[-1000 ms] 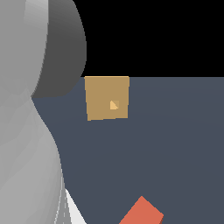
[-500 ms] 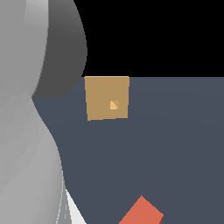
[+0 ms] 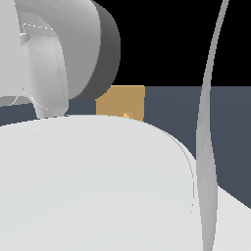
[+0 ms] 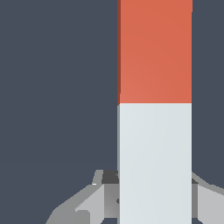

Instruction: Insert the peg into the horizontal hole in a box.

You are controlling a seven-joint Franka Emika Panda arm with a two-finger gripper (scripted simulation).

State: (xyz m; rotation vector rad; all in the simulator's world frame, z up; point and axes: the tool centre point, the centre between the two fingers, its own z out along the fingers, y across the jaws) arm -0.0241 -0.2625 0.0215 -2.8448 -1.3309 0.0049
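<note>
The peg (image 4: 155, 109) fills the wrist view, orange-red at its far end and white at the end by my gripper (image 4: 151, 177). Grey fingers (image 4: 103, 192) lie close against both sides of the white end, so the gripper looks shut on the peg. In the exterior view the tan box (image 3: 120, 100) stands at the back on the dark floor. Only its upper part shows above my arm. A sliver of the hole (image 3: 128, 116) shows at the arm's edge. The peg and gripper are hidden there.
My white arm (image 3: 93, 186) covers the lower part and the exterior view's left. A thin grey strip of the arm (image 3: 206, 147) runs down the exterior view's right. Dark blue-grey floor (image 4: 57, 87) lies around the peg.
My arm has swung across the exterior view and now covers its lower part. The peg's orange end, earlier visible on the floor at the bottom, is now hidden. The box has not moved.
</note>
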